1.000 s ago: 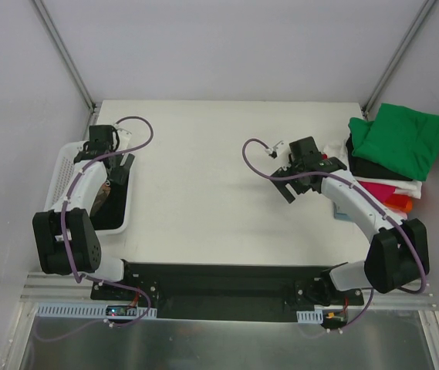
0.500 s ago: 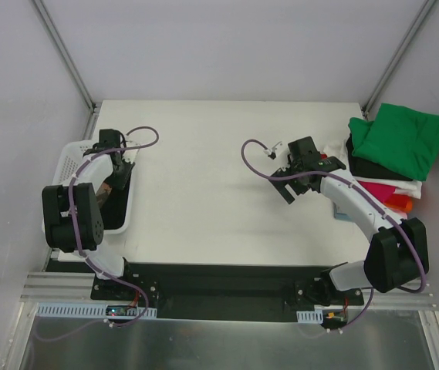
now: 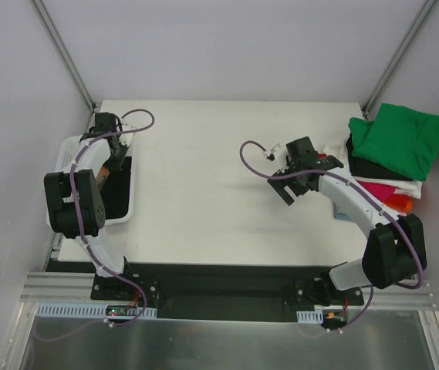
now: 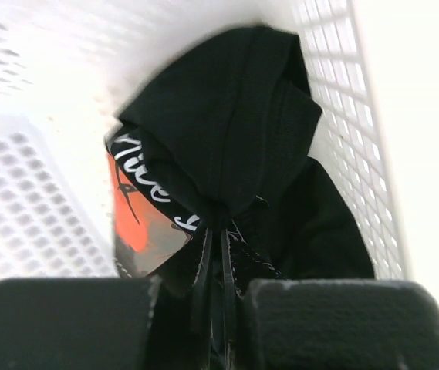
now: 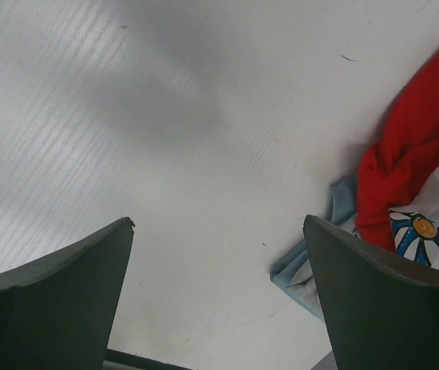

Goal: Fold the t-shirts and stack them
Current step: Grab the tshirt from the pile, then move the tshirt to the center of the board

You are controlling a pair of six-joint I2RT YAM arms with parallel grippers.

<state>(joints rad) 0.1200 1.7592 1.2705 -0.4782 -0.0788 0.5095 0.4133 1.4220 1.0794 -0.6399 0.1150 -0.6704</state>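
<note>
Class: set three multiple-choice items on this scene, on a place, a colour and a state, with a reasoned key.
1. The black cloth t-shirt lies: A in the white plastic mesh basket; B on the stack; C mid-table.
2. The folded cloth t-shirt topping the stack is: A pink; B green; C orange.
3. The right gripper is: A shut on cloth; B shut, empty; C open.
Key: 1A, mesh walls surround it; 2B, green lies uppermost; 3C, table shows between its fingers.

The black t-shirt (image 4: 234,131) bears a white-and-orange print; the mesh basket (image 4: 34,216) is white
</note>
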